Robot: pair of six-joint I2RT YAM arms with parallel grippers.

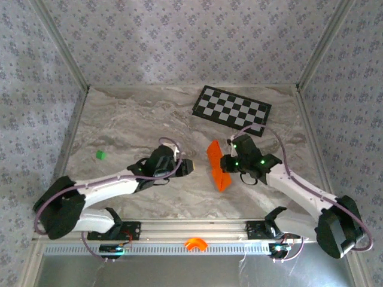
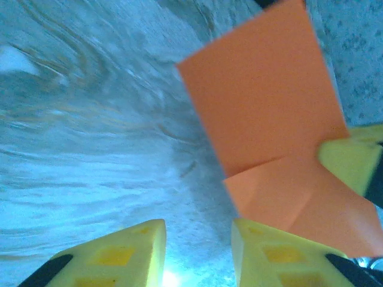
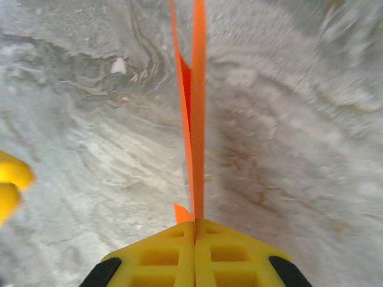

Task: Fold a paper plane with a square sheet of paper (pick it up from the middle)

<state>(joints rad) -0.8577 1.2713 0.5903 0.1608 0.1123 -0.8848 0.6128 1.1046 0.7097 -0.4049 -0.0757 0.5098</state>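
Observation:
The square sheet of paper is bright orange and folded into a flat angular shape with a diagonal crease. It hangs upright above the marble table. My right gripper is shut on its edge; in the right wrist view the paper runs edge-on straight out of the closed gripper. My left gripper stands just left of the sheet, open, with only tabletop between its fingers. In the left wrist view the paper lies beyond the right side of the gripper. A paper plane is out of view.
A black-and-white checkerboard lies at the back right. A tiny green piece sits at the left. A small orange arch-shaped part rests on the rail at the near edge. Patterned walls enclose the table.

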